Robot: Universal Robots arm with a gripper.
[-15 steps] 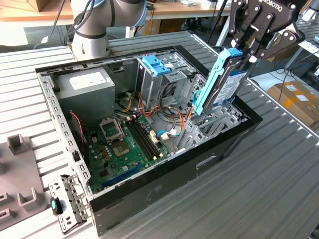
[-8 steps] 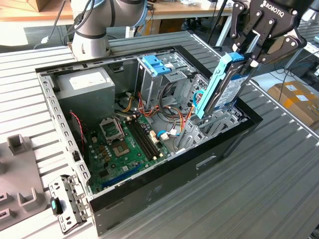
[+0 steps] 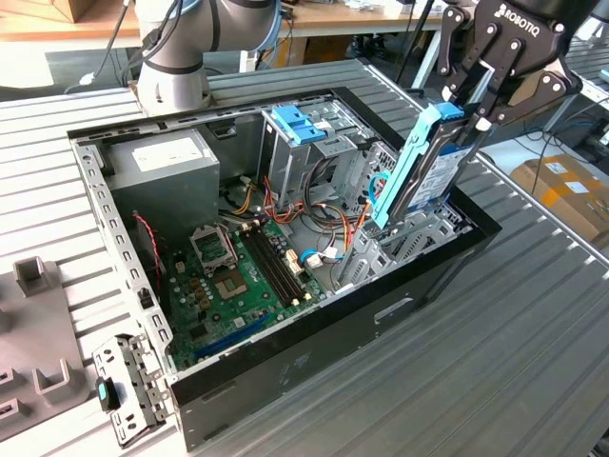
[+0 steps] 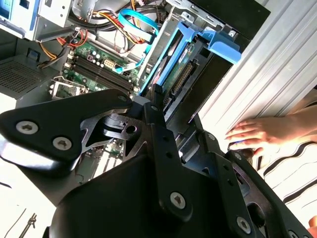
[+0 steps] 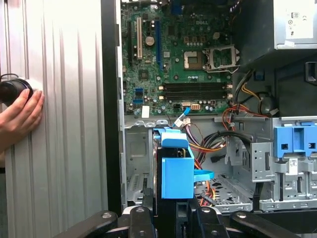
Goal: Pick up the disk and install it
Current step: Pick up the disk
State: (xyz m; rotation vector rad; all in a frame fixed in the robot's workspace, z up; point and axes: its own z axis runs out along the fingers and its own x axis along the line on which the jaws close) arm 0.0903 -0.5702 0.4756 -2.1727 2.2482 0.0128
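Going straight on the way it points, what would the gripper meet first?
Probably the grey metal drive cage: the gripper, shut on the tilted disk, points down into it, and the disk's lower end would touch first. Depth is unclear.

Bright, even indoor light falls across the ribbed metal table (image 3: 533, 314) in the exterior view, leaving only soft shadows. The open computer case (image 3: 314, 333) is dimmer inside, its near wall shading part of the motherboard (image 3: 238, 276). The blue frame of the disk (image 3: 419, 162), clamped in the black gripper (image 3: 466, 114), catches the light cleanly. In the second wrist view the table glares almost white, and 1 patch beside the gripper body is blown out entirely. Grey sheen streaks the black metal, and a hand (image 4: 252, 135) is warmly lit. The first wrist view is flatly lit, with deep shade beside the power supply (image 5: 292, 22).
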